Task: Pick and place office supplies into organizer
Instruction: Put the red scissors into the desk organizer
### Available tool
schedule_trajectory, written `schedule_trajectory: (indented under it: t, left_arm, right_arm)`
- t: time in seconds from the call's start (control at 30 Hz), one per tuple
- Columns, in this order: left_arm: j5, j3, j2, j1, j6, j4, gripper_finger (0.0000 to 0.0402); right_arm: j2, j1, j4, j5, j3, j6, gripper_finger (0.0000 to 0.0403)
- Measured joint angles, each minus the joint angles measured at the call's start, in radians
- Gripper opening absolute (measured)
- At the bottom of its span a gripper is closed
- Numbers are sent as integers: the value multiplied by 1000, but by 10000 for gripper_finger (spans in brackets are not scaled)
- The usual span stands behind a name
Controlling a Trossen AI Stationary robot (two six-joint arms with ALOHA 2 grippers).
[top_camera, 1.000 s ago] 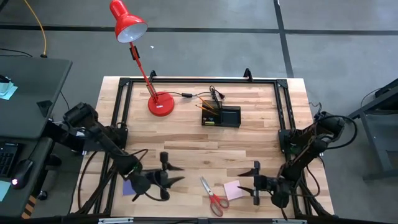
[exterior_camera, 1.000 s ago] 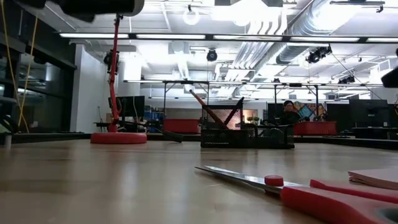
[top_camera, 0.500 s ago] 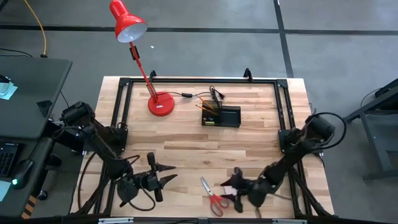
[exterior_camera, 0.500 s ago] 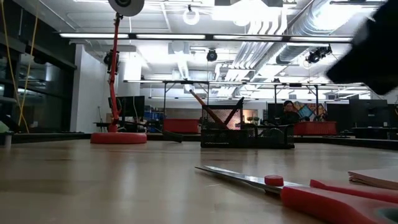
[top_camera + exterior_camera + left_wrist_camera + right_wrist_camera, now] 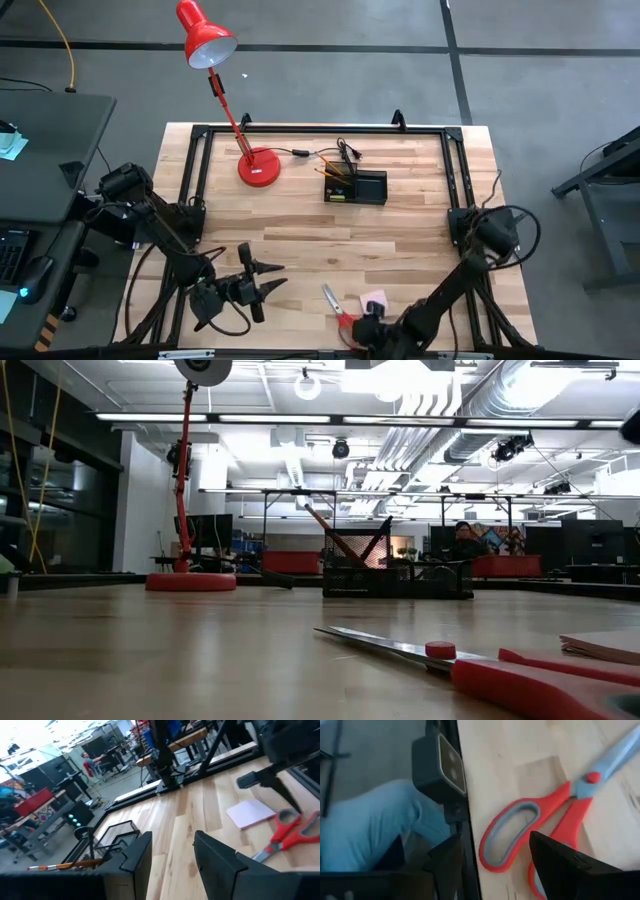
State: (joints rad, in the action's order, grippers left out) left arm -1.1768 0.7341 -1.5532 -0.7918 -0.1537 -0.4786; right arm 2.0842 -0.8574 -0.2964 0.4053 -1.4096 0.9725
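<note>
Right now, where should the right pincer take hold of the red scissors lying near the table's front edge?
Probably from straight above, on the red handles just behind the pivot: the scissors lie flat and closed. The open right pincer hovers over the handle loops.

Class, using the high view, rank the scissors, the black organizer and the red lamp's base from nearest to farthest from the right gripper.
From the right gripper at the table's near edge:
1. Scissors, right beside it.
2. Organizer, far side, centre.
3. Lamp base, far side, further left.
</note>
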Motion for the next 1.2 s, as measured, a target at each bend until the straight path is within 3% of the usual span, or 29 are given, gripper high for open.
schedule_trajectory:
  t: [0.27, 0.67, 0.93, 1.2]
  left_arm:
    - [38, 0, 0, 0, 4, 3, 134]
    - [44, 0, 0, 0, 3, 5, 134]
    - [44, 0, 0, 0, 0, 5, 134]
    - [44, 0, 0, 0, -1, 9, 134]
  right_arm:
    - [104, 3, -186, -13, -180, 79, 220]
    - [119, 35, -293, 3, -166, 233, 220]
    - [122, 45, -368, 47, -162, 208, 220]
    - [124, 84, -375, 114, -160, 59, 220]
